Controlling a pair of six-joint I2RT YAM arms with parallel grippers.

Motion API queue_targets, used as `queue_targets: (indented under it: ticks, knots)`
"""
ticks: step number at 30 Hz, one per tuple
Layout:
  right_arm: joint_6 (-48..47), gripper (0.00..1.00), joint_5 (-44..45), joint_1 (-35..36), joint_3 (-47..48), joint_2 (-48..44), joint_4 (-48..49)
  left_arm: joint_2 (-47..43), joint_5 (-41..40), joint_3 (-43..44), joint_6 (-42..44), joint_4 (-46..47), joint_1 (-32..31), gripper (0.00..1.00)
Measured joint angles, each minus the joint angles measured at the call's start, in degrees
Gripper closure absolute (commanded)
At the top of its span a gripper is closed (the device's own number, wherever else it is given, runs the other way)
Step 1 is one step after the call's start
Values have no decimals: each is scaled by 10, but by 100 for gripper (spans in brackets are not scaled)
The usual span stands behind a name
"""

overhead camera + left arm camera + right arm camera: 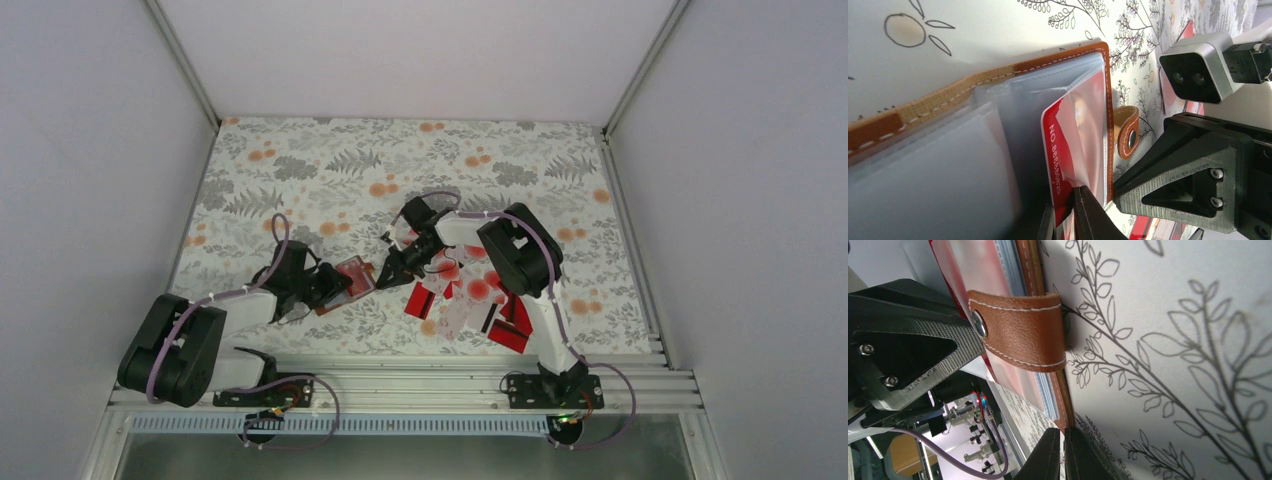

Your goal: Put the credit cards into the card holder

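**Two Grippers Are Working Tip to Tip at an Open Card Holder**

The brown card holder is lying open on the leaf-and-orange-blossom tablecloth. It is sitting left of centre, toward the front edge, between the two arms.

The left gripper is reaching in from the holder's left side. Its jaws are standing narrow, with the lower end of a red card between them. That card is sitting partly inside one of the clear sleeves. White lettering is running along its edge: "NO", then a string of digits starting with several 8s, the last ones too small to read.

The holder's stitched snap strap is curling over its outer edge, with a metal stud showing at its end. The right gripper is pointing in from the right, its jaws nearly shut on the holder's brown border.

Other credit cards, some red with dark stripes and some white with red blotches, are lying in a loose overlapping heap under the right arm, near the holder but apart from it. The right arm's silver wrist camera is showing in the left wrist view.
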Motion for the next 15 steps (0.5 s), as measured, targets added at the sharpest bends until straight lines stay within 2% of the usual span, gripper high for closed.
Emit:
queue_targets:
  ticks: [8, 15]
  knots:
    - [-3, 96, -4, 0, 14, 7, -10, -10, -28, 37, 40, -84, -10, 85]
    - [-6, 96, -10, 1, 29, 11, -5, -30, -65, 78, 68, -201, -17, 77]
